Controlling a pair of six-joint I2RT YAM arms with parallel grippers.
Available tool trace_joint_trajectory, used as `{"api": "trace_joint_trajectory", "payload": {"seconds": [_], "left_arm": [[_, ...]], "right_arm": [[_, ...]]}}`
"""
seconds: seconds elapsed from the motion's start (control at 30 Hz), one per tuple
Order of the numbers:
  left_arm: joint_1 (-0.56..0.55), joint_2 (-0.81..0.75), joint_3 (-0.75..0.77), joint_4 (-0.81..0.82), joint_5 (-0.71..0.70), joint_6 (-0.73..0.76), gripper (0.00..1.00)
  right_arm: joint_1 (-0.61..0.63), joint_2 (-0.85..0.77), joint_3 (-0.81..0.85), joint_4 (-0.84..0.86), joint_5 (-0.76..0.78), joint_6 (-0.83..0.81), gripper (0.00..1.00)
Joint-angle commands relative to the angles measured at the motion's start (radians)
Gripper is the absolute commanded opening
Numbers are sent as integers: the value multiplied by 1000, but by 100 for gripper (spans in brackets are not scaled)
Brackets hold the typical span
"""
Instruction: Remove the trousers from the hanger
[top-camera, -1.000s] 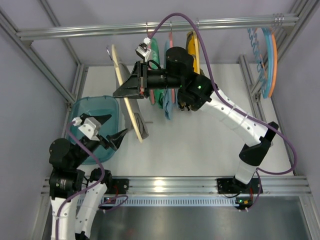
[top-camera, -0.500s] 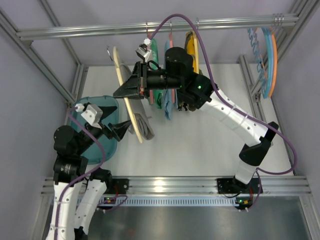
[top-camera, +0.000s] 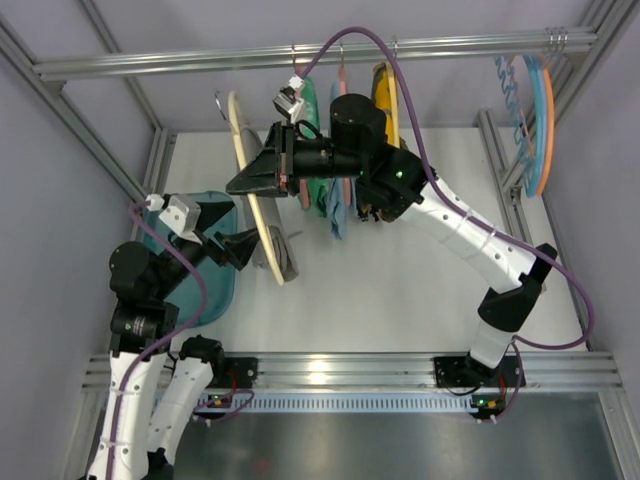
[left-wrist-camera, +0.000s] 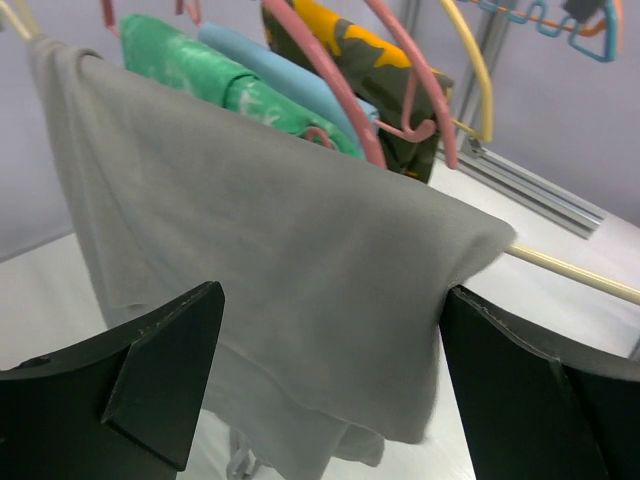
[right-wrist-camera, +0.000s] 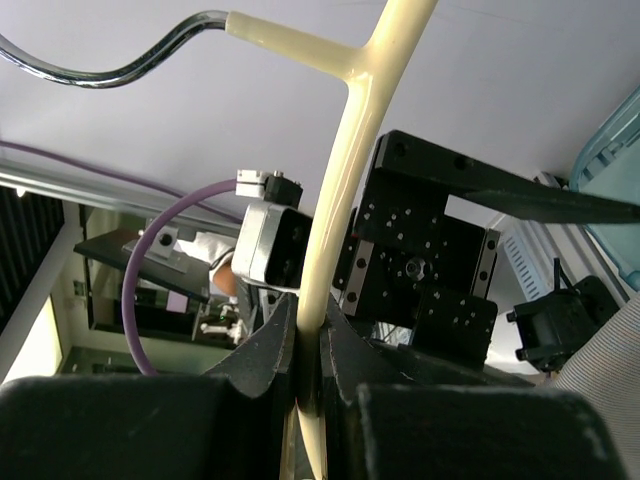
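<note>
Seen from above, a white worktop (top-camera: 400, 270) sits inside a metal frame, with two robot arms mounted at its near edge. The right arm reaches across to the far left part of the worktop. The right claw (top-camera: 243, 183) is clamped tight on a cream hanger (top-camera: 236, 125) and holds it up in the air. The right wrist camera shows the fingers (right-wrist-camera: 262, 362) pinching the hanger's thin rim, with the metal hook (right-wrist-camera: 100, 62) free above.

Grey trousers (top-camera: 283, 258) are draped over the near end of the hanger, above the left half of the worktop. The left claw (top-camera: 243, 228) is just beside them, with its jaws spread wide and gripping nothing. In the left wrist view, the trousers (left-wrist-camera: 270, 260) hang folded over the cream bar (left-wrist-camera: 575, 272). One black finger (left-wrist-camera: 150, 370) stands on each side of the cloth. Whether either finger touches it cannot be told.

A teal bin (top-camera: 178, 210) sits at the left edge of the worktop, under the left arm.

Behind the trousers, a rail (top-camera: 450, 46) along the far edge carries pink hangers (left-wrist-camera: 340, 90). A green garment (left-wrist-camera: 200, 65), a blue one (left-wrist-camera: 265, 62) and a yellow-and-black patterned one (left-wrist-camera: 350, 40) hang there. Orange and blue hangers (top-camera: 540, 110) hang near the far right corner.
</note>
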Motion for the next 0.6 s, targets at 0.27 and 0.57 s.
{"api": "trace_joint_trajectory", "payload": {"seconds": [0.27,0.57], "left_arm": [[5,78,-25,186,-152,-24,89],[5,17,-82,213,60,-30,92]], "right_arm": [[24,-40,63,137,-36,-26,0],[8,-34,65,145,-45,-21,0]]}}
